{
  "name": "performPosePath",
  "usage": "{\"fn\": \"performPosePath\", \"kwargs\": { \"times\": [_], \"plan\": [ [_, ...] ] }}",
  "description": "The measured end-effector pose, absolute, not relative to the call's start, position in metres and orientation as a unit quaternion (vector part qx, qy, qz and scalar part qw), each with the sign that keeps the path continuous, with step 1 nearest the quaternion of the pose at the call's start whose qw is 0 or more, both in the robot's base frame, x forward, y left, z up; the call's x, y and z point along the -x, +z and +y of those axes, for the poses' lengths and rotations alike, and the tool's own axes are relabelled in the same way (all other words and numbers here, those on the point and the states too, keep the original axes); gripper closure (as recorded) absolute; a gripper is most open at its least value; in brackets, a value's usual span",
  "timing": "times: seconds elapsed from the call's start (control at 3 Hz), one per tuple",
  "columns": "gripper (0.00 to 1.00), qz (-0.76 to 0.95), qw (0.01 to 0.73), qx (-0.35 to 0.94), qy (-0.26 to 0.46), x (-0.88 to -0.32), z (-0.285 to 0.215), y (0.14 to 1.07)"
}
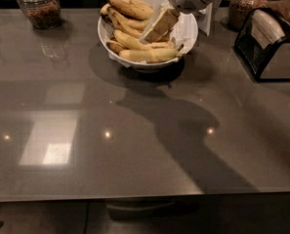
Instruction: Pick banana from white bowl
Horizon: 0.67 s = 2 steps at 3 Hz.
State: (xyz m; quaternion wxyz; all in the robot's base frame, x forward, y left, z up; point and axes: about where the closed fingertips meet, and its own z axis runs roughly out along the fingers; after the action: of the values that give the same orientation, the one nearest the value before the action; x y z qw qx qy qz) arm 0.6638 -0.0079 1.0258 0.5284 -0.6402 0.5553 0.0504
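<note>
The white bowl (187,38) stands at the back middle of the grey table, lined with white paper and holding several bananas. A brown-mottled banana (130,7) lies across the top at the bowl's far left. Paler bananas (149,55) lie along the near side. My gripper (157,26) reaches in from the upper right on a white arm. It hangs over the middle of the bowl, just above or touching the bananas, and its tan tip hides some of them.
A glass jar (37,6) with brown contents stands at the back left. A black holder (271,45) with a pale item in it sits at the right. Another jar (247,6) and a white card (206,18) stand behind the bowl.
</note>
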Motion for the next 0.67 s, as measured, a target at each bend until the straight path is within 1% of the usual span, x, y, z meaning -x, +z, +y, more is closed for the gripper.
{"fn": "performPosePath", "kwargs": {
  "times": [0.33,0.67],
  "plan": [
    [0.12,0.550,0.538,0.638,0.044,-0.689,-0.006,1.023],
    [0.18,0.546,0.543,0.637,0.039,-0.707,-0.004,1.019]
  ]
}}
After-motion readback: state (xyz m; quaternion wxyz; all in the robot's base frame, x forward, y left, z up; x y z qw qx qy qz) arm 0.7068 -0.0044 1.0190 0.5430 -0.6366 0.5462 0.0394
